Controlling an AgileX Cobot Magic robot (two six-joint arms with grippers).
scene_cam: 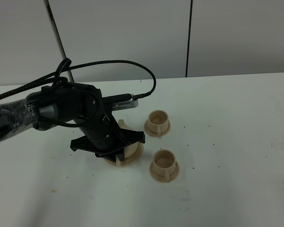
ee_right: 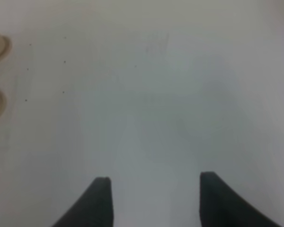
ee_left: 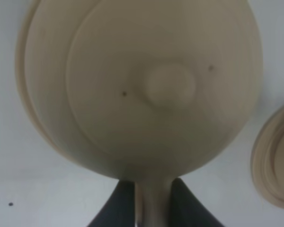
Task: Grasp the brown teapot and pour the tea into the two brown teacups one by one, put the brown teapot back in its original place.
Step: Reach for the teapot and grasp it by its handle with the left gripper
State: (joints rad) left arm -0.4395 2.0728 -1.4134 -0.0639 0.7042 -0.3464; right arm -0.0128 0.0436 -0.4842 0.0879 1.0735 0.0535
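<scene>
Even, bright light; both wrist views look blurred.

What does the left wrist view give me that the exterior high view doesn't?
Left wrist only: the brown teapot from above, with its lid and knob, and the left gripper with its jaws set against both sides of the handle. Exterior high only: the far teacup and near teacup whole, and the left arm hiding most of the teapot. Both: the teapot and part of a teacup.

Teacups [scene_cam: 164, 165] stand just beside teapot [ee_left: 146, 94]; table [scene_cam: 241, 123] beyond open.
</scene>
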